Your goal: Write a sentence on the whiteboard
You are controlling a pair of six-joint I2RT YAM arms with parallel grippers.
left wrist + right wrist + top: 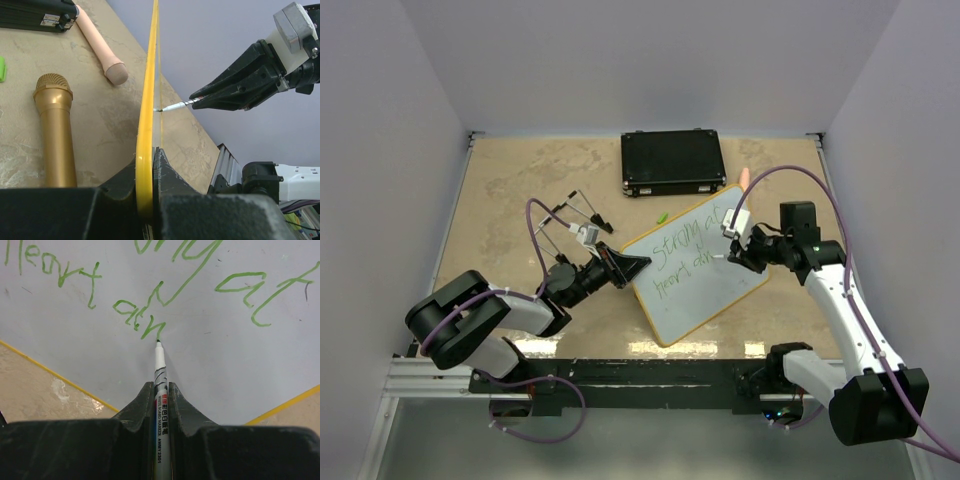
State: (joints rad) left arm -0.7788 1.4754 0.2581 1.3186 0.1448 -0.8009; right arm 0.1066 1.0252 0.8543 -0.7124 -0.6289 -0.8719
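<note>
The whiteboard (705, 285), white with a yellow rim, is held up slanted over the middle of the table. My left gripper (636, 266) is shut on its left edge. The left wrist view shows the rim (148, 95) edge-on between the jaws of the left gripper (150, 167). The sentence (685, 255) is green handwriting in two lines. My right gripper (160, 390) is shut on a white marker (160, 367). The marker's green tip touches the board at the end of the lower line of the sentence (142, 322). From the left wrist, the marker (175, 106) meets the board face.
A black case (672, 163) lies behind the board. A green cap (661, 216) lies between it and the board, and some thin wire pieces (575, 210) lie left of it. A gold microphone (55, 130) and a pink one (102, 47) rest on the table beside the board.
</note>
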